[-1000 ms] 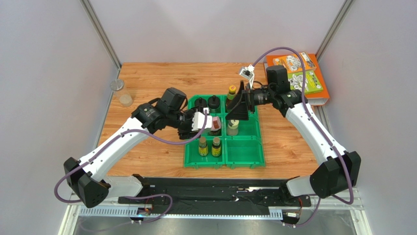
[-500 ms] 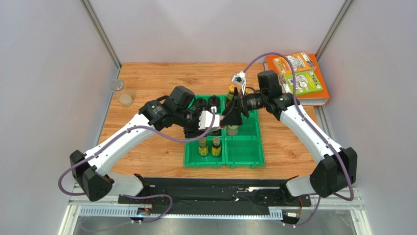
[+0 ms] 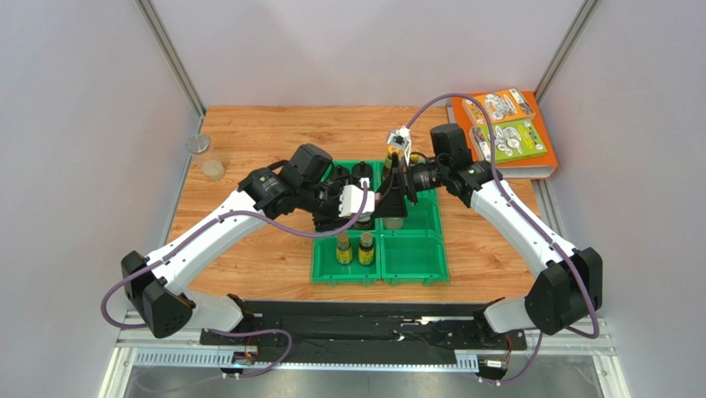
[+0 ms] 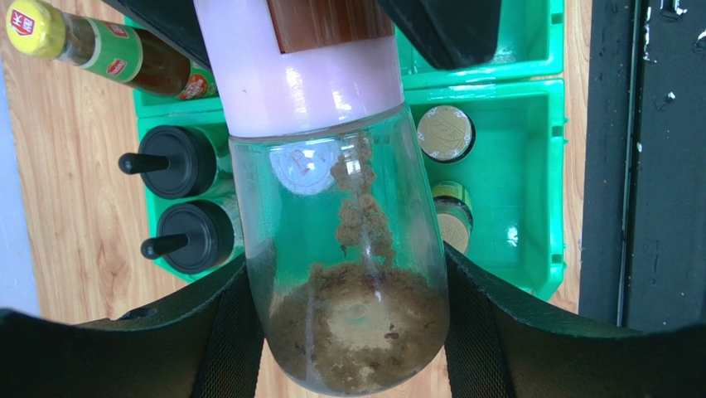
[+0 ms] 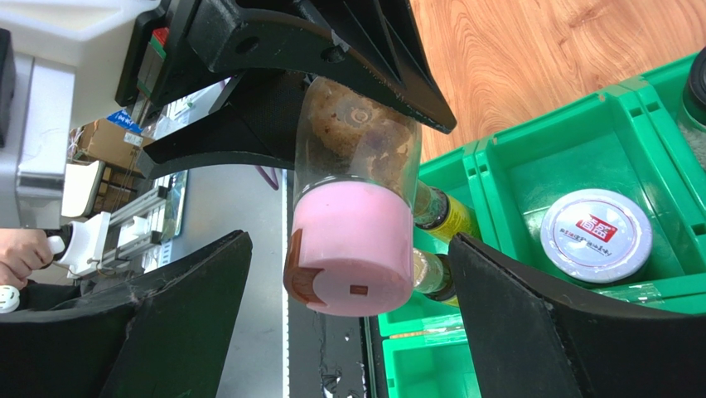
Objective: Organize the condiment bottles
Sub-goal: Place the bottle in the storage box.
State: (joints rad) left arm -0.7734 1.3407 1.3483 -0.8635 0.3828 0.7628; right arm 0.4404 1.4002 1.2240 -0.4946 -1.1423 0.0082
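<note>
While the left gripper (image 4: pixel 352 332) is clamped on the lower body of the pink-capped jar (image 4: pixel 348 274), one finger on each side of the glass, the jar hangs in the air above the middle of the green bin (image 3: pixel 412 257) and touches none of its compartments. Its long axis lies close to level and runs across the bin from left to right. The base, with the brown crumbly contents, sits between the left fingers, and the pink cap (image 5: pixel 352 240) points at the right arm.

The right gripper (image 5: pixel 352 290) meets it cap-first, with its jaws spread wide. One black finger (image 5: pixel 166 323) stands to one side of the cap and the other well off on the far side. Clear gaps show on both sides, so nothing on the right is touching the jar.

That head-on line is what the next move turns on, and it looks like a handover. The right jaws can close only on the cap or on the bare glass just behind it, since the left fingers fill the base end. If the right gripper goes a little further along the axis, it should get a grip on the neck and not only the rim.

Below the jar, a yellow-capped bottle (image 4: pixel 33 25), two black-spouted bottles (image 4: pixel 170 162) and a white-lidded jar (image 5: pixel 597 236) already stand in the bin's compartments.
</note>
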